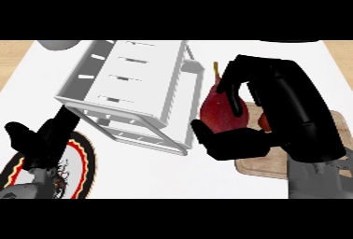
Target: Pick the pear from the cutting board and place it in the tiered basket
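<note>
In the head view, the dark red pear (222, 112) is being gripped by the right robot hand (265, 116), just right of the white tiered basket (134, 93), above the cutting board (265, 165); the left robot hand (38, 140) is being held open over the patterned plate (79, 161) on the white surface (172, 177)

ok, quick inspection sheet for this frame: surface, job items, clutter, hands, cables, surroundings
Surface: white counter, wood strip at far edges.
Job's things: red pear held beside the white tiered basket, not in it; cutting board under the right hand.
Clutter: patterned plate at lower left; grey object at far left, cut off.
Hands: right hand curled round the pear; left hand over the plate, grip unclear.
Cables: nothing seen.
Surroundings: nothing seen.
</note>
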